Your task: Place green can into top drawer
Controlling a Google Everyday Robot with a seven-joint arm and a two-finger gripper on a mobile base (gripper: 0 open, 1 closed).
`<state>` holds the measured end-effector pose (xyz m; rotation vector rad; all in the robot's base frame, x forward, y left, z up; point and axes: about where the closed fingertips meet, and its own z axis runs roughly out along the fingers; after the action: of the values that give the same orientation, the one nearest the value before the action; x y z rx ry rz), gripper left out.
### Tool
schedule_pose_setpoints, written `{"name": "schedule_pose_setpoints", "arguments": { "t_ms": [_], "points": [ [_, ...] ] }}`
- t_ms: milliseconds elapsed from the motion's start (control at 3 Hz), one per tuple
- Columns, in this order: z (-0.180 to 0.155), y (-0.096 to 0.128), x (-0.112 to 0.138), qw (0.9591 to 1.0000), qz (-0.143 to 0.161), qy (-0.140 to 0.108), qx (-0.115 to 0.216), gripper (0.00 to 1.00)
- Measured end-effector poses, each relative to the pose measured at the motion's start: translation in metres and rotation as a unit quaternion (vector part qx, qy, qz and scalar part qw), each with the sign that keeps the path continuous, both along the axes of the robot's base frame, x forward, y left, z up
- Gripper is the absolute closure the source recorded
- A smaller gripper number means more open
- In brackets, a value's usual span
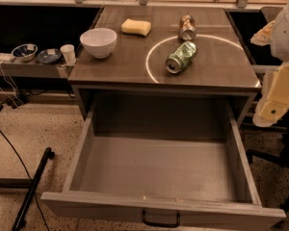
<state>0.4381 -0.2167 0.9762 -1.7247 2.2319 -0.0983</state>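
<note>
The green can (181, 57) lies on its side on the dark countertop (120, 64), inside a white circle mark, with its silver top facing the front left. The top drawer (82, 162) is pulled fully out below the counter, wide and grey, with nothing in it; its small black handle (161, 220) shows on the front panel. My gripper (275, 97) hangs at the right edge of the view, beside the counter's right end, to the right of the can and apart from it.
A brownish-copper can (187, 28) lies behind the green can. A white bowl (98, 42) and a yellow sponge (136, 27) sit on the counter's left and back. A side shelf on the left holds small bowls (24, 51) and a cup (67, 53). A black pole (32, 186) lies on the floor.
</note>
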Motion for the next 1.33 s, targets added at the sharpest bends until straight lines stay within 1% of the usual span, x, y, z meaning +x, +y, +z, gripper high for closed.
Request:
{"name": "schedule_pose_setpoints", "arguments": {
  "t_ms": [333,667,1000,1333],
  "points": [
    [0.000,0.000,0.000,1.0000,0.000,0.000,0.000,0.00],
    [-0.002,0.002,0.009,0.9991,0.034,-0.020,-0.018,0.00],
    [-0.016,0.023,0.028,0.9898,0.140,-0.016,-0.016,0.00],
    [-0.018,0.022,0.028,0.9835,0.177,-0.020,-0.028,0.00]
  ]
}}
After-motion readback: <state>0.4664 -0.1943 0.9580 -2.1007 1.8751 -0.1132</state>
